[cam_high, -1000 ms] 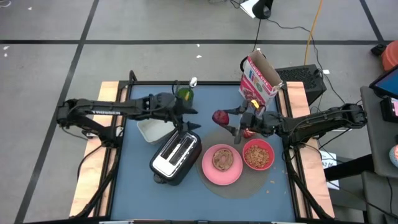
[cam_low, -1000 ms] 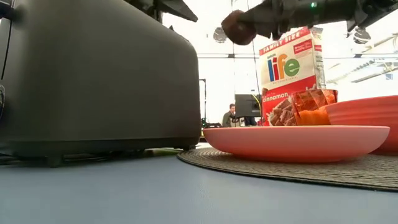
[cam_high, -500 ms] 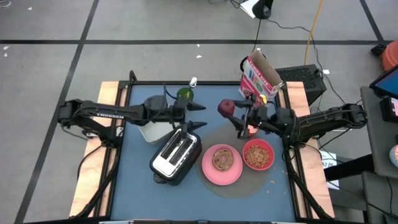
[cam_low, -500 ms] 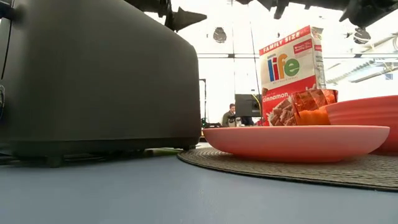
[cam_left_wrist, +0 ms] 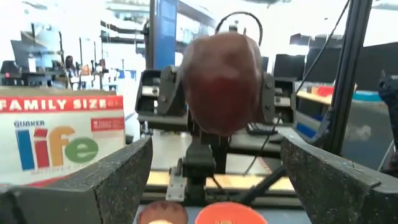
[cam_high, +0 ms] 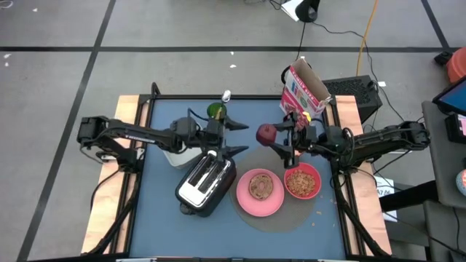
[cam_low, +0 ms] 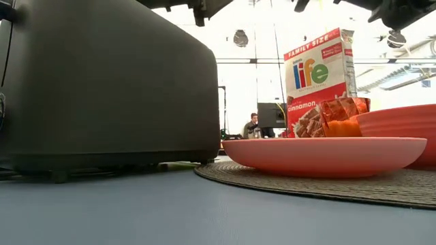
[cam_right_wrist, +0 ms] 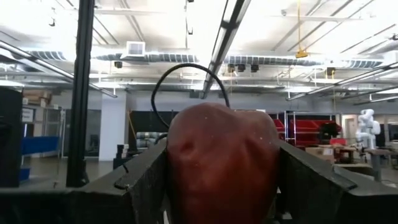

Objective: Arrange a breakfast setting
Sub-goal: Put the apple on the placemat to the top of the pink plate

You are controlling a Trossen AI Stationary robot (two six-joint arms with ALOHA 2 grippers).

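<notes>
My right gripper [cam_high: 275, 137] is shut on the dark red fruit [cam_high: 266, 133], high above the table's middle. My left gripper [cam_high: 238, 138] is open and level, just left of the fruit and facing it; its fingers [cam_left_wrist: 118, 180] stand apart, short of the fruit [cam_left_wrist: 222, 81]. The pink plate [cam_high: 247, 204] holds the round browned bread [cam_high: 261, 185]. The red bowl [cam_high: 301, 182], with cereal in it, sits to the plate's right. Plate and bowl rest on a round woven mat [cam_high: 287, 212]. The cup I cannot make out; the spoon is near the far edge. My right gripper pinches the fruit's two opposite sides [cam_right_wrist: 180, 168] between its two fingers [cam_right_wrist: 140, 183]. The fingers come level from the table's right. The fruit is lifted clear, well above the table, and its rounded end [cam_left_wrist: 217, 56] faces the left gripper.
The silver-and-black toaster [cam_high: 206, 182] stands left of the plate, below my left gripper. A white container [cam_high: 173, 155] is behind it on the left. An open cereal box [cam_high: 302, 91] stands at the far right. Something round and green [cam_high: 215, 110] is near the far edge.
My right gripper has carried the fruit up, out of the low view, and a little toward the table's right. My left gripper has gone toward the table's right edge and the fruit, and has risen and levelled out with its fingers apart.
</notes>
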